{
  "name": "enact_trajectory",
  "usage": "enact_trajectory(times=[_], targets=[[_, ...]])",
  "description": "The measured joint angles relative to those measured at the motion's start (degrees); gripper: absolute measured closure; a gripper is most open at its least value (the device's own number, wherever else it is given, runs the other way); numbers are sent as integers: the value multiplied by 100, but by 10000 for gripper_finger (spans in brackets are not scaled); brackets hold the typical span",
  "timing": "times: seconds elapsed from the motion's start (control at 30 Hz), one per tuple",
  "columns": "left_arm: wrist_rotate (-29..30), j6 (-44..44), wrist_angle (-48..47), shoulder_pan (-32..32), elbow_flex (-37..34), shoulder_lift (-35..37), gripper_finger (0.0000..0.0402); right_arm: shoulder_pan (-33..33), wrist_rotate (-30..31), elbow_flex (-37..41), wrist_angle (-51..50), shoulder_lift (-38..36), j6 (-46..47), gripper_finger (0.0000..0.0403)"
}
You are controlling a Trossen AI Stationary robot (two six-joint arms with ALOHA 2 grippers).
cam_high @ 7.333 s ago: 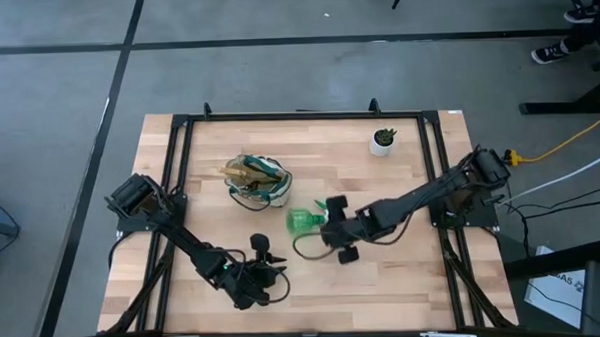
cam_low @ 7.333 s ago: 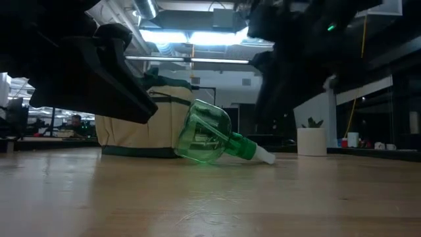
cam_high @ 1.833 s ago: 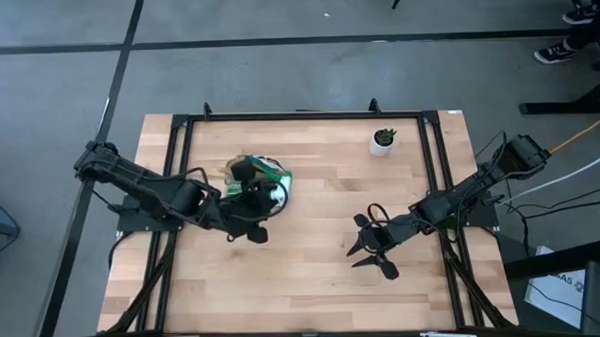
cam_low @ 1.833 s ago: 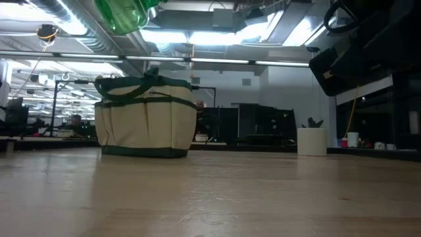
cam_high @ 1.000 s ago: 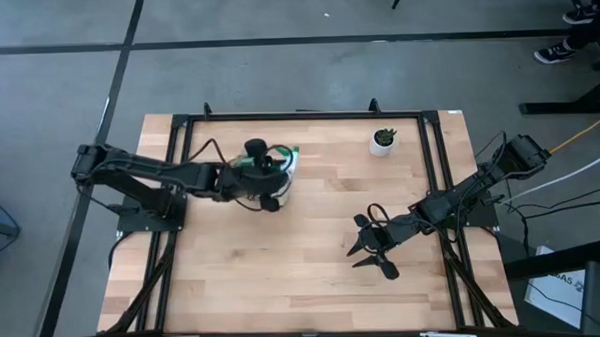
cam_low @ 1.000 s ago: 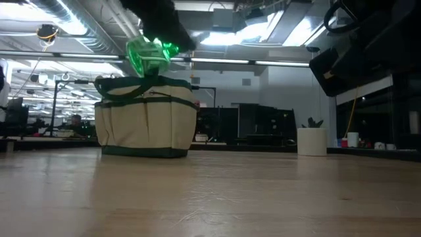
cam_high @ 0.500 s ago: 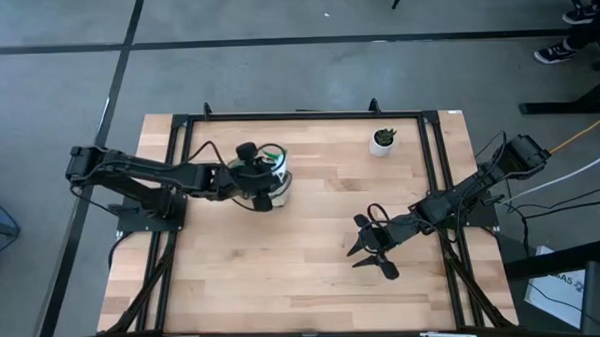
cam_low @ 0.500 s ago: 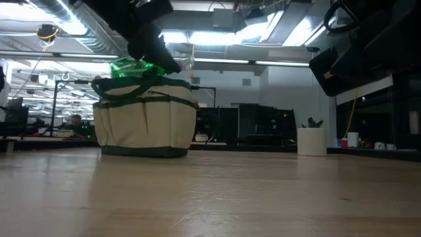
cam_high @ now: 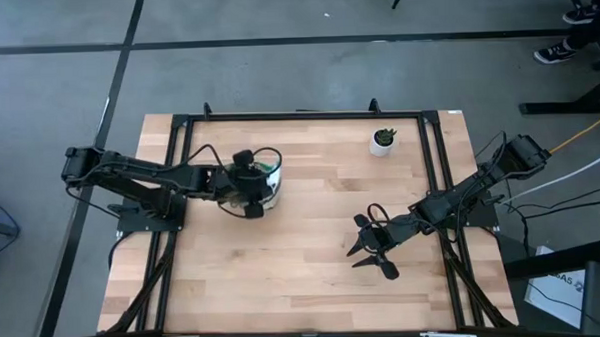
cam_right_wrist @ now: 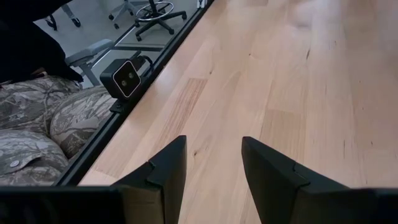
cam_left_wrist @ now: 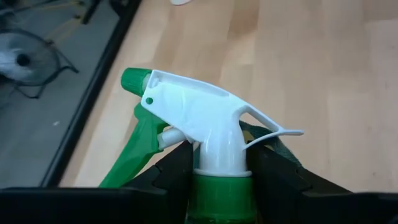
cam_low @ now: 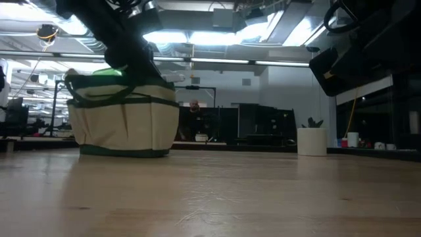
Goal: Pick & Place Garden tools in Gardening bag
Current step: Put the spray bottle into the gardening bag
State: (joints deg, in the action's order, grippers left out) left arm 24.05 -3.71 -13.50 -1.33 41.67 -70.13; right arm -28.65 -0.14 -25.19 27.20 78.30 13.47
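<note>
The cream gardening bag with green trim stands on its base left of the table's middle; it also shows in the low view. My left gripper is over the bag's mouth, shut on the green spray bottle. The bottle's green body shows just above the bag's rim. My right gripper is open and empty above the table's right half, and shows the same in its wrist view. Another tool's wooden handle end shows above the bag's rim. My left gripper pinches the spray bottle's neck, just under the white spray head, between its two fingers. The fingers slant down from the table's left and lie along the bottle. The spray head points past the fingertips. The bottle's body is mostly hidden by the bag.
A small green plant in a white pot stands at the far right of the table. A black frame runs round the table top. Bare wood lies between the bag and my right gripper.
My left gripper has gone up and over to the bag with the spray bottle, then lowered the green body from above the bag to the level of its rim. The bag has slid a little toward the table's left.
</note>
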Motion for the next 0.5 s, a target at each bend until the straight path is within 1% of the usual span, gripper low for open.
enact_trajectory(times=[0.1,0.27,0.37,0.5], targets=[[-139,51,-9,-1,0,0,255,-1,0,0,0,0,0,245],[-141,344,-33,1,-3,15,245,-1,2,0,0,0,0,245],[-289,361,-48,-9,-7,137,231,1,2,0,0,0,-2,244],[-301,457,-46,-19,-7,461,205,-1,7,0,0,0,-2,244]])
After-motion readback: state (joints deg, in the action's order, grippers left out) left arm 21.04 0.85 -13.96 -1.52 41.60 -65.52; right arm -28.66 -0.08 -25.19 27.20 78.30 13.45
